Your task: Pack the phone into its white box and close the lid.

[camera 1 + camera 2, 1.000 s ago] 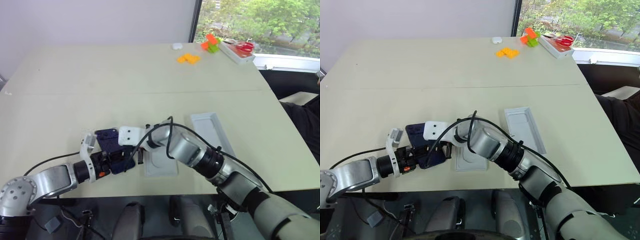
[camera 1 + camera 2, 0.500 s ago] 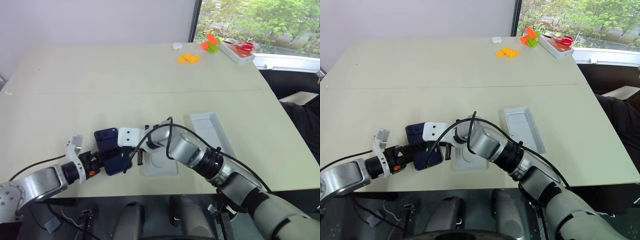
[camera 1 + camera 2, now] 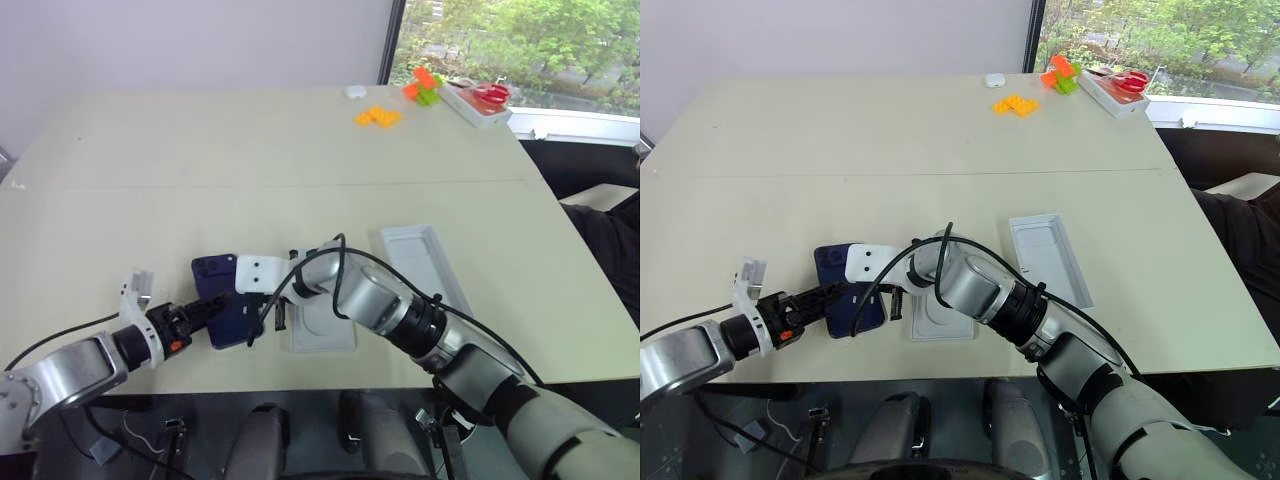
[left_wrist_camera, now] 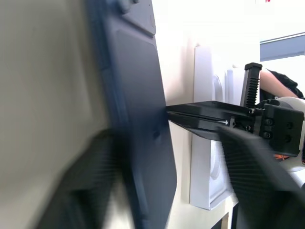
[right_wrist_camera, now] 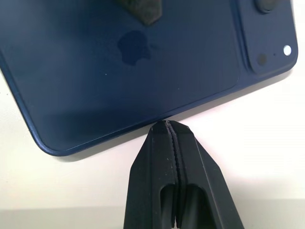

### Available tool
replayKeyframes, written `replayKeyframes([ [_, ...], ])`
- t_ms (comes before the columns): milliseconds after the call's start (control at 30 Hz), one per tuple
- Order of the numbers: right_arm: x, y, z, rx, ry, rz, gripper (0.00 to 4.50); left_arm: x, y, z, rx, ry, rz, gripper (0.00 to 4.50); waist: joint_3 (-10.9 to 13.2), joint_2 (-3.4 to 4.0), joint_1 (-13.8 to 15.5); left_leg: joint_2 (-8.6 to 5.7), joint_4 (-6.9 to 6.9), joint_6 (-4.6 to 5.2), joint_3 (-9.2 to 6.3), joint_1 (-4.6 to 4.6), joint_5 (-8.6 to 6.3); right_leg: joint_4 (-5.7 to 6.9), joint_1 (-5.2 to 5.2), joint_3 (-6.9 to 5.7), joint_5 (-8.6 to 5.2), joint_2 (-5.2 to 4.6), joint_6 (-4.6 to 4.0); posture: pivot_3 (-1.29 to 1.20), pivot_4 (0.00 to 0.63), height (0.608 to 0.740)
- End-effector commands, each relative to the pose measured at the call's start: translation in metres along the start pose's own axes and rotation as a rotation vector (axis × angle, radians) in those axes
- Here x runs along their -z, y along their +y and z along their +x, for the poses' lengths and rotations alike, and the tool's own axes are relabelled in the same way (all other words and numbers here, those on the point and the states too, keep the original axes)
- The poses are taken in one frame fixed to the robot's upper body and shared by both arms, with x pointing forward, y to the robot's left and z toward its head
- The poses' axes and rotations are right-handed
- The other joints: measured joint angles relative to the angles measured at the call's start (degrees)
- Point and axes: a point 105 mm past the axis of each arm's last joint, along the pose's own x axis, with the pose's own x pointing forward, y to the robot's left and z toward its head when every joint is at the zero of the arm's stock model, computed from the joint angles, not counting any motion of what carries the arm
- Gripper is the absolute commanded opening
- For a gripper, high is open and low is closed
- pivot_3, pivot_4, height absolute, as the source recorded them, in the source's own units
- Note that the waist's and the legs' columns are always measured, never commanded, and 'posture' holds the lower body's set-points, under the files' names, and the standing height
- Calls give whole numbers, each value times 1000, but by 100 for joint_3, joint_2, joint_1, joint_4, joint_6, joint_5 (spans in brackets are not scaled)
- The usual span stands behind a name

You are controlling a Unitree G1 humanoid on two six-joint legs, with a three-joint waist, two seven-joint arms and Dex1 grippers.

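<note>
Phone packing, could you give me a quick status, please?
Right gripper shut, tips at the phone edge. Left gripper straddling phone, grip unclear. White box beside it, nothing inside.

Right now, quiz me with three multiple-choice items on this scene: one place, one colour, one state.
1. Where is the phone?
A. Inside a box
B. Flat on the table, outside any box
C. Among the orange blocks
2. What colour is the phone's back?
A. Dark blue
B. Red
C. White
3. How is the right gripper?
A. Wide open
B. Shut, tips at the phone's edge
C. Shut on the lid

Answers: 1 B, bare tabletop surrounds it. 2 A, its navy back shows. 3 B, its fingers press together beside the phone's long edge.
</note>
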Motion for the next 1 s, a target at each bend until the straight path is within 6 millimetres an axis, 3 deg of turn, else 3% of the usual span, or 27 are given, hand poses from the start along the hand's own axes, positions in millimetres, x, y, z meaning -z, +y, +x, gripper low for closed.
replayKeyframes([
  [33,-11,-11,-9,51,-37,-31,0,-3,-12,-1,46,-13,26,2134,0,0,0,0,0,0,0,0,0,0,0,0,0,0,0,0,150,726],
  [267,-15,-33,-38,152,-71,-3,0,-6,-14,-1,71,-50,3,2134,1,-1,12,-2,0,0,0,-4,0,-2,-2,0,0,-2,0,0,150,726],
  [367,-18,-41,-57,192,-102,18,0,-5,-14,0,74,-54,-6,1339,2,0,13,-2,-1,0,0,-5,0,-2,-4,0,0,-1,0,0,150,726],
  [433,-18,-44,-70,213,-123,44,0,-4,-15,0,78,-51,-3,332,3,-2,18,-2,-1,0,0,-6,0,-2,-4,0,0,-2,0,0,150,726],
  [467,-16,-45,-76,223,-130,57,0,-3,-16,0,80,-50,0,83,3,-2,21,-2,-1,0,0,-7,0,-3,-4,0,0,-2,0,0,150,726],
  [733,15,-43,-110,276,-100,138,0,-7,-21,-5,116,-77,8,83,4,-3,20,-2,-3,0,1,-8,0,-8,-5,0,-1,-2,1,0,150,726],
  [933,39,-26,-135,256,-113,135,0,-8,-53,-6,268,-52,117,83,8,-6,34,-4,-3,0,4,-13,0,-12,-7,1,-14,-3,21,0,150,726],
  [1000,49,-16,-144,240,-126,144,0,1,-66,-1,318,3,155,83,8,-7,39,-4,-4,0,4,-12,0,-13,-6,1,-15,-2,23,0,150,726],
])
